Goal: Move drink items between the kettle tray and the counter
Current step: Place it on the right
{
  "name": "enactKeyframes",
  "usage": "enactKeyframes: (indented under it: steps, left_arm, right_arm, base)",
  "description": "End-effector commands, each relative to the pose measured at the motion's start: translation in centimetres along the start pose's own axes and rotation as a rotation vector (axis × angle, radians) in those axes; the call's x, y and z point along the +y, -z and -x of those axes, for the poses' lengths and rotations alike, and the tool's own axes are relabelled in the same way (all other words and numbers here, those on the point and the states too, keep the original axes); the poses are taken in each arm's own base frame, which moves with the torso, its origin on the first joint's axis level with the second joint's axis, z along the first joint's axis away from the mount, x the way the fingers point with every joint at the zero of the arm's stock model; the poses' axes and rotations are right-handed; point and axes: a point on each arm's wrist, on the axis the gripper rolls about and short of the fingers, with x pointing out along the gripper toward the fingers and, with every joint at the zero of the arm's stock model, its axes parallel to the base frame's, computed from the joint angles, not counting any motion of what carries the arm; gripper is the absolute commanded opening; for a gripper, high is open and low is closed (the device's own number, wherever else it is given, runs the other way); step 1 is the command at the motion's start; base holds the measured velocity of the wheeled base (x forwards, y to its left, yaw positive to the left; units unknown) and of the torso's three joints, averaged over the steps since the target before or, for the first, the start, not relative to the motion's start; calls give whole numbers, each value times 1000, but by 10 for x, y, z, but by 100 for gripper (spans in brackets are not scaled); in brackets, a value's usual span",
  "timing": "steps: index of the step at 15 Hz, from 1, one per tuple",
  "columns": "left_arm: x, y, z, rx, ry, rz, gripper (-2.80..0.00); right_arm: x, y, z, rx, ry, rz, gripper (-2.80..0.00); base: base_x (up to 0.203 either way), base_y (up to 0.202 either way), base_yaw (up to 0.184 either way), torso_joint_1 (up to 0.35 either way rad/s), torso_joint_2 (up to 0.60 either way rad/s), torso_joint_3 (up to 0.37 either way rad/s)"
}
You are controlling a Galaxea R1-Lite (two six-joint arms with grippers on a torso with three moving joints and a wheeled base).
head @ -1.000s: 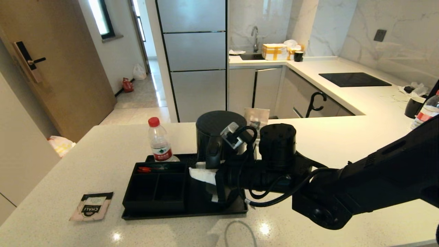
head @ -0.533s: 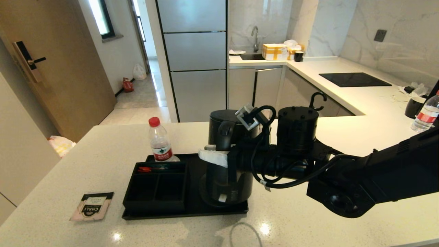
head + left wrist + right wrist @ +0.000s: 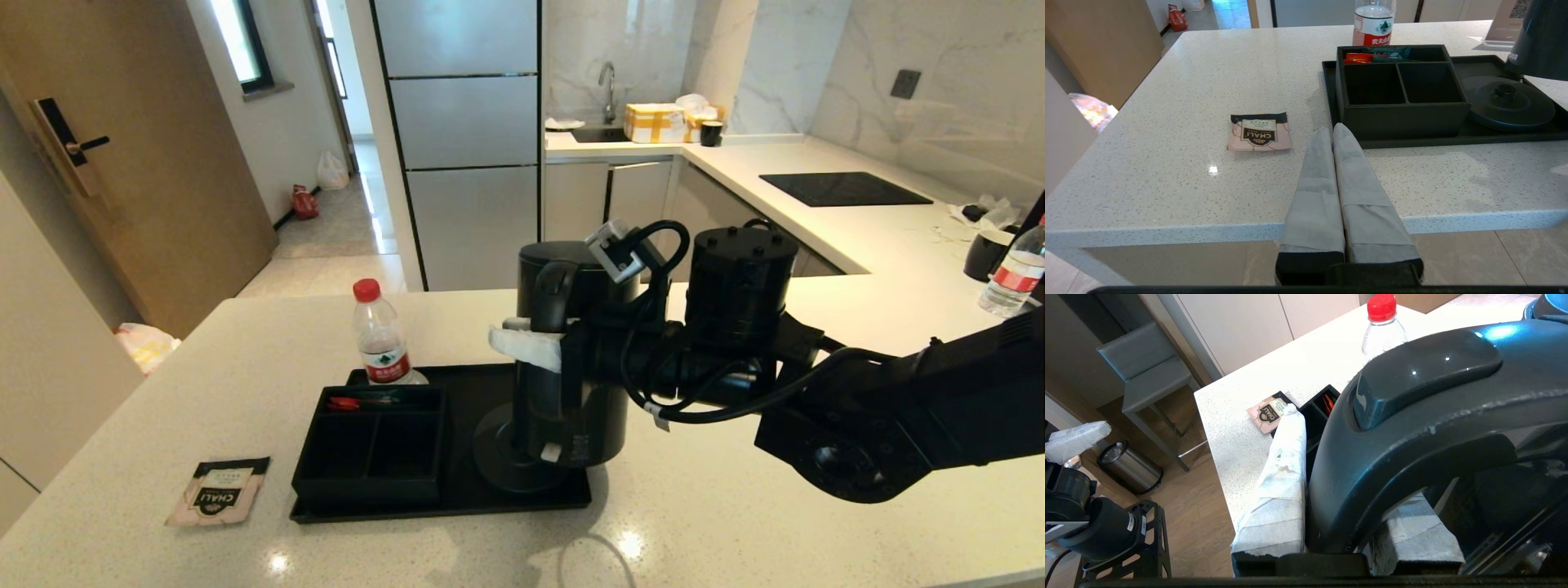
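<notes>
The tall black kettle (image 3: 571, 359) hangs just above the right part of the kettle tray (image 3: 441, 508), lifted off its round base (image 3: 500, 457). My right gripper (image 3: 531, 343) is shut on the kettle's loop handle (image 3: 1412, 400), with one taped finger (image 3: 1284, 473) pressed against its side. The CHALI tea sachet (image 3: 219, 490) lies flat on the counter (image 3: 245, 384), left of the tray's compartment box (image 3: 367, 445). My left gripper (image 3: 1332, 131) is shut and empty. It hovers at the counter's front edge between the sachet (image 3: 1259, 131) and the box (image 3: 1404, 102).
A red-capped water bottle (image 3: 382, 335) stands at the tray's back left corner. Small packets (image 3: 1357, 58) lie in the box's rear compartment. Another bottle (image 3: 1012, 273) and a black mug (image 3: 984, 253) stand at the far right, with the black cooktop (image 3: 845, 189) beyond them.
My right gripper has carried the kettle up and to the right, off its base, which now shows bare on the tray. Sachet, bottle and box have not moved.
</notes>
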Motion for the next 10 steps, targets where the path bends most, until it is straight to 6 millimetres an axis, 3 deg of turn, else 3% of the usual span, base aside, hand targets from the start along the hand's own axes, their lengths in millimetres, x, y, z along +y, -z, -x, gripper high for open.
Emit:
enactKeyframes:
  steps: [1,3,5,10]
  left_arm:
    - [0,0,0,-1,0,0,-280]
    - [0,0,0,-1,-2,-1,-280]
    - [0,0,0,-3,0,-1,-280]
    - [0,0,0,-1,-2,-1,-280]
  right_arm:
    - [1,-2,1,-9,-4,4,-280]
    - [0,-3,2,-10,-2,5,-280]
    - [-15,-25,21,-57,62,24,-280]
    - [-18,-27,23,-60,73,25,-280]
  base:
    - [0,0,0,0,0,0]
    - [0,0,0,0,0,0]
    - [0,0,0,0,0,0]
    - [0,0,0,0,0,0]
